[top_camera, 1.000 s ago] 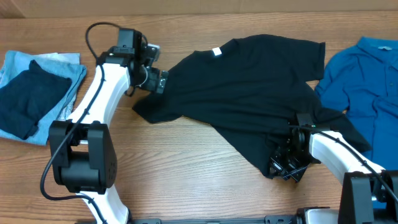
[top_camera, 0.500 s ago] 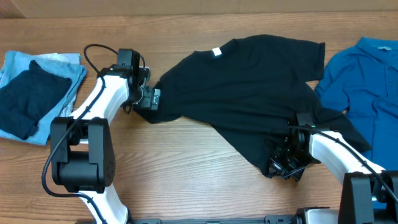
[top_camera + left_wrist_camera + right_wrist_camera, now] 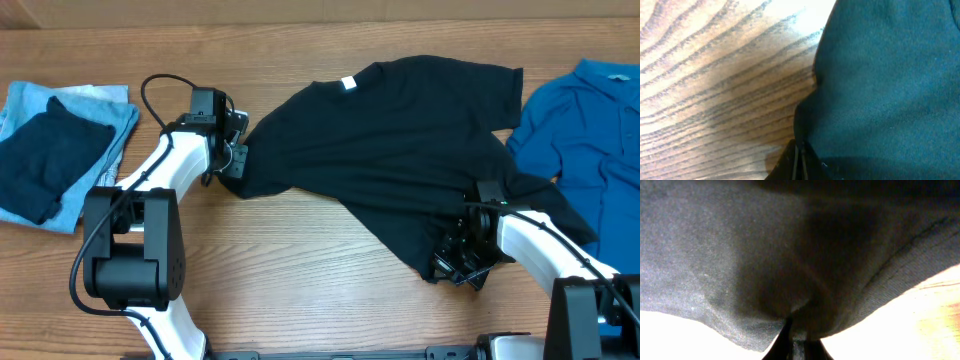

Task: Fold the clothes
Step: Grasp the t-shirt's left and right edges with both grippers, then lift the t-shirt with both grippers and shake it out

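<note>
A black T-shirt point(image 3: 400, 130) lies spread and rumpled across the middle of the table, with a white neck label point(image 3: 348, 84) at its top. My left gripper point(image 3: 234, 162) is shut on the shirt's left edge; the left wrist view shows its closed jaws pinching the dark cloth point(image 3: 880, 90) over the wood. My right gripper point(image 3: 452, 264) is shut on the shirt's lower hem, where the fabric point(image 3: 790, 255) bunches into its jaws in the right wrist view.
A blue polo shirt point(image 3: 590, 130) lies at the right, partly under the black one. At the far left is a folded stack: a dark garment point(image 3: 45, 155) on a light blue one point(image 3: 100, 110). Bare wood point(image 3: 300, 270) runs along the front.
My left gripper has come down and leftward along the shirt's left edge and closed on it. The right gripper has stayed put on the hem.
</note>
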Robot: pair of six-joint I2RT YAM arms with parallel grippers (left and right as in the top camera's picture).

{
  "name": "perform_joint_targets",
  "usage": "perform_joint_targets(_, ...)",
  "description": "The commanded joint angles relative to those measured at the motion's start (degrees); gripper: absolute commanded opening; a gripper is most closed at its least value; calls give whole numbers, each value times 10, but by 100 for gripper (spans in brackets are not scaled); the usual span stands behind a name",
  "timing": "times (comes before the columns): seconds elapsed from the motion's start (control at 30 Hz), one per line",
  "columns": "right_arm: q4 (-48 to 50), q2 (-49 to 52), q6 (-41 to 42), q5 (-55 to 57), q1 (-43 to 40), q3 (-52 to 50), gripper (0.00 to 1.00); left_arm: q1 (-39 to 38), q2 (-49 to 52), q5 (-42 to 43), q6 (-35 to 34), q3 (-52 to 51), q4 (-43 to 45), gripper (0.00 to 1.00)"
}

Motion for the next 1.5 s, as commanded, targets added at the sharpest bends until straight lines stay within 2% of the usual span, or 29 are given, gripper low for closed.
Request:
perform_joint_targets(0.0, 6, 6, -18, 23, 0, 5, 4, 0, -13, 38, -11, 62, -62, 4)
perform_joint_targets(0.13, -92, 6, -63, 20, 0, 127, 4, 0, -30, 150, -55, 210, -157, 4)
perform_joint_targets(0.27, -172, 6, -77, 45, 0, 276, 4, 0, -30, 160, -81, 363, -251, 4)
perform_joint_targets(0.37, -196, 6, -80, 68, 0, 356, 4, 0, -30, 159, -102, 440, -292, 4)
perform_joint_targets(0.57, -261, 6, -131, 98, -1, 537, 4, 5, -30, 154, -196, 590, -306, 4)
perform_joint_targets(0.67, -280, 6, -156, 107, -1, 666, 4, 35, -30, 124, -271, 680, -306, 4)
perform_joint_targets(0.8, -264, 10, -167, 116, -2, 788, 4, 88, -31, 126, -327, 757, -311, 4)
perform_joint_targets(0.9, -221, 12, -185, 116, -2, 834, 4, 125, -31, 146, -346, 822, -312, 4)
perform_joint_targets(1.13, -96, 12, -199, 120, -2, 863, 4, 181, -32, 170, -367, 967, -349, 4)
perform_joint_targets(1.27, -99, 12, -199, 120, -2, 901, 4, 189, -51, 185, -371, 987, -377, 4)
perform_joint_targets(1.47, -168, 10, -198, 120, -2, 1018, 4, 189, -128, 163, -349, 987, -411, 4)
